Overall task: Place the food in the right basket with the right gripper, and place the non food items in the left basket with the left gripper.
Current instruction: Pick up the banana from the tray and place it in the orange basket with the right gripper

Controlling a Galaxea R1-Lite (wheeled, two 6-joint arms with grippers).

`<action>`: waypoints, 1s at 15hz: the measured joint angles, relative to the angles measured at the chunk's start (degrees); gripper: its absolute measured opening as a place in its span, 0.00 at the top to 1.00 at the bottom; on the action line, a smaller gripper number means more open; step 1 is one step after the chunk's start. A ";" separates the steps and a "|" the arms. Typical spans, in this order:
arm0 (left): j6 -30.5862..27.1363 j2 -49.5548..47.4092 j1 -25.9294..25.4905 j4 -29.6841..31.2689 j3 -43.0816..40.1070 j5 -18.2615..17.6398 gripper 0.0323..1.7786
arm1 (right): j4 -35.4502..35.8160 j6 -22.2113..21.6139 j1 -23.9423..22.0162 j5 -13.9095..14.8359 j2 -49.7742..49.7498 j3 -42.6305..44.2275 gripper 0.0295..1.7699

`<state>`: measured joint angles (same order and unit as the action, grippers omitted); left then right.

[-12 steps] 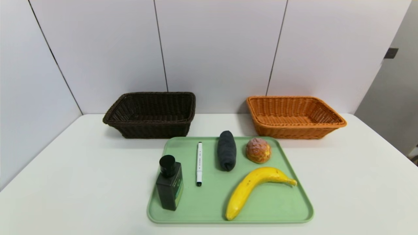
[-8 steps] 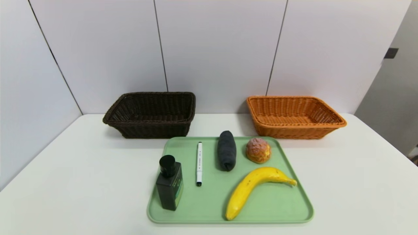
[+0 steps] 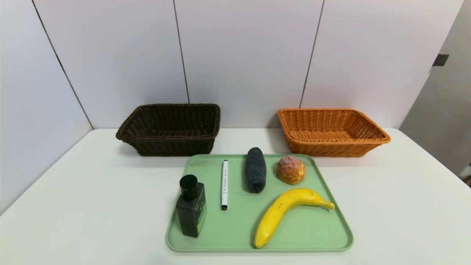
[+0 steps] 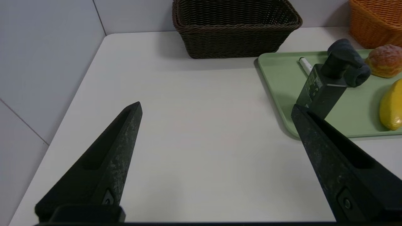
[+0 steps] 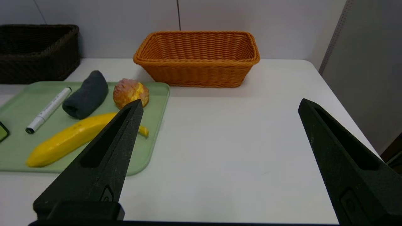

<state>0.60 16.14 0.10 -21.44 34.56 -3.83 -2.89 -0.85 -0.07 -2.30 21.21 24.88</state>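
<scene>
Five items on the green tray, both grippers spread wide and holding nothing.

Head view: the tray (image 3: 331, 224) sits on a white table (image 3: 73, 206) with grey wall panels behind. On the tray stand the bottle (image 3: 191, 211), its green label unreadable, then pen (image 3: 224, 184), cloth (image 3: 255, 169), roll (image 3: 291, 169) and banana (image 3: 283, 213). Behind the tray, the dark basket (image 3: 171, 129) lies leftward, the orange basket (image 3: 331, 130) rightward. Left wrist view: the left gripper (image 4: 216, 108) hovers over bare table beside the tray, nearest the bottle. Right wrist view: the right gripper (image 5: 220, 105) hangs beside the tray, nearest the banana.
</scene>
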 joint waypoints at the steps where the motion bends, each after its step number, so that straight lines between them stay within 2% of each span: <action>1: 1.02 4.28 0.00 -1.49 4.02 -0.94 0.05 | -0.17 -0.82 0.02 -0.17 4.52 4.22 0.03; 5: 5.46 22.16 -0.05 -2.69 17.03 -4.02 0.05 | -1.16 -4.44 2.44 0.29 24.60 20.29 0.03; 7: 6.84 28.89 0.17 -2.94 20.31 -6.40 0.05 | -2.97 -9.12 6.46 2.33 33.94 27.62 0.03; 9: 7.64 33.26 2.29 -3.52 21.11 -8.59 0.05 | -7.00 -16.34 13.06 6.18 42.07 34.12 0.03; 12: 12.28 38.27 6.95 -3.61 21.44 -8.74 0.05 | -17.97 -29.90 22.87 12.50 53.89 44.74 0.03; 15: 14.23 42.73 10.18 -3.61 21.75 -8.52 0.05 | -33.07 -44.46 29.83 13.98 65.33 57.23 0.03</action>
<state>14.82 58.87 10.28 -25.05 56.31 -12.35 -35.96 -45.31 29.76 11.68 86.54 82.12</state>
